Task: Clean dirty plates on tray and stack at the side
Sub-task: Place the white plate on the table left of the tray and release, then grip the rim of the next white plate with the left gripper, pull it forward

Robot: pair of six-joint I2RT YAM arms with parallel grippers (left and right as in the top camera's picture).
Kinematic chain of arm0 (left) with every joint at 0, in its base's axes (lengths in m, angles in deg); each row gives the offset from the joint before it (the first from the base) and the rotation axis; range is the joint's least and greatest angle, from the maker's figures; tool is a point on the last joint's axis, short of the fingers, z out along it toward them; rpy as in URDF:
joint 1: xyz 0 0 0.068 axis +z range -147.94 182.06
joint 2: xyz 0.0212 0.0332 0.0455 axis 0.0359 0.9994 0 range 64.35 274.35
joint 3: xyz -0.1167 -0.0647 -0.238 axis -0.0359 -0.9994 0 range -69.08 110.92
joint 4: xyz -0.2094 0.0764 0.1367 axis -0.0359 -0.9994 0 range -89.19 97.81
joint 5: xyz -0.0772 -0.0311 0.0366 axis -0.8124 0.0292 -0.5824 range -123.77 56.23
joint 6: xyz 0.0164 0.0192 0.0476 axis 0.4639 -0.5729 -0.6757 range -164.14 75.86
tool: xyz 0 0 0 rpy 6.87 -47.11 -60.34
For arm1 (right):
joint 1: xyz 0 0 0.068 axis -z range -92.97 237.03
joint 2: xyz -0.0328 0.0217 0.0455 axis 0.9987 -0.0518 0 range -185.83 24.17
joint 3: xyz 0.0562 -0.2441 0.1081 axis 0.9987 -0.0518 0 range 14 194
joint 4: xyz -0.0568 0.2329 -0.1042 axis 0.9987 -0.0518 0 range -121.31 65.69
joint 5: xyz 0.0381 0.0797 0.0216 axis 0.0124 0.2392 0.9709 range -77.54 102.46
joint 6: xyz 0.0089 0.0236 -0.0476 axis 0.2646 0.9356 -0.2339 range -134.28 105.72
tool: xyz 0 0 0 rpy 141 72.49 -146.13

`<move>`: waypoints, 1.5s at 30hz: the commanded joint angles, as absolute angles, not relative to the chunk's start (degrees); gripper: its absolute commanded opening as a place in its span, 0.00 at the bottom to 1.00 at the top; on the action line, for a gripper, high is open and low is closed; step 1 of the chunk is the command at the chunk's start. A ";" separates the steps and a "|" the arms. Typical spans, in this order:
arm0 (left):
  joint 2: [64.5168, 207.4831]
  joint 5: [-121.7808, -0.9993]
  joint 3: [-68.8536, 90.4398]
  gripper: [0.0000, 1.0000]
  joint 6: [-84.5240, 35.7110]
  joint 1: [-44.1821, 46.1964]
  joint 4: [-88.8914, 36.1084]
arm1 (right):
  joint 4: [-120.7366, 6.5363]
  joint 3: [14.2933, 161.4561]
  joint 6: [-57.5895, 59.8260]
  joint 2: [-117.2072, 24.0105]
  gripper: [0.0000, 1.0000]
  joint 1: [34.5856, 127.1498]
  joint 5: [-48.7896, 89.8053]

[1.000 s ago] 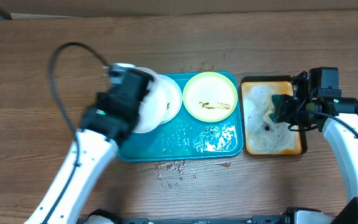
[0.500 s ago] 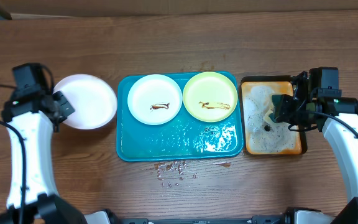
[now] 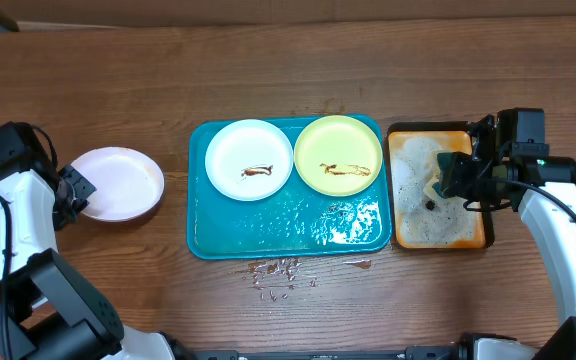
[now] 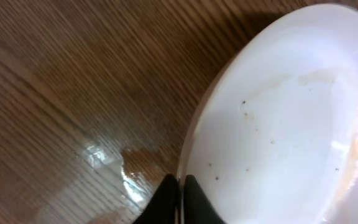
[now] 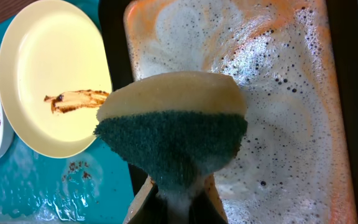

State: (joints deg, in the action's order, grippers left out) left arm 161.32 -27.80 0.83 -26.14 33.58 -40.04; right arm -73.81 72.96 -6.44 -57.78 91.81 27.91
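Left gripper [image 3: 73, 188] clamped on white plate [image 3: 118, 183] left of tray [image 3: 258, 228], smeared plate [image 3: 249, 160] and yellow-green plate [image 3: 338, 154] on tray, right gripper [image 5: 178, 200] grasping sponge [image 5: 173, 127] right of tray.

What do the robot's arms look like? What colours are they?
The left arm and the right arm are both smooth white tubes with chunky black joints. Thin black cables loop beside them. The left gripper and the right gripper are dark, each with two slim fingers.
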 commanded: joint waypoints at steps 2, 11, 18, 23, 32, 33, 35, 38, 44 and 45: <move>161.54 -32.23 2.12 0.24 -25.34 33.56 -39.30 | -73.77 73.96 -6.88 -56.95 0.04 91.83 27.49; 159.81 -50.46 2.14 0.38 -29.09 31.49 -40.02 | -74.16 73.96 -6.88 -56.95 0.04 91.83 27.51; 158.35 -57.13 2.14 0.56 -39.00 20.23 -34.42 | -74.38 73.96 -6.88 -56.95 0.04 91.83 27.51; 159.29 -52.08 2.12 0.65 -44.44 10.88 -28.30 | -74.42 73.96 -6.88 -56.95 0.04 91.83 27.51; 162.48 -46.66 2.12 0.72 -48.31 2.74 -18.60 | -74.60 73.96 -6.88 -56.95 0.04 91.83 27.51; 163.09 -46.61 2.12 0.72 -48.29 2.48 -17.66 | -74.66 73.96 -6.88 -56.95 0.04 91.83 27.51; 164.67 -46.66 2.12 0.71 -48.24 2.33 -16.13 | -74.82 73.96 -6.88 -56.95 0.04 91.83 27.51; 167.22 -46.68 2.12 0.71 -48.22 2.35 -14.86 | -75.21 73.96 -6.88 -56.95 0.04 91.83 27.51; 172.05 -46.92 2.12 0.72 -48.20 2.33 -13.31 | -75.25 73.96 -6.88 -56.95 0.04 91.83 27.51; 172.77 -46.92 2.12 0.72 -48.20 2.33 -13.14 | -75.25 73.96 -6.88 -56.95 0.04 91.83 27.51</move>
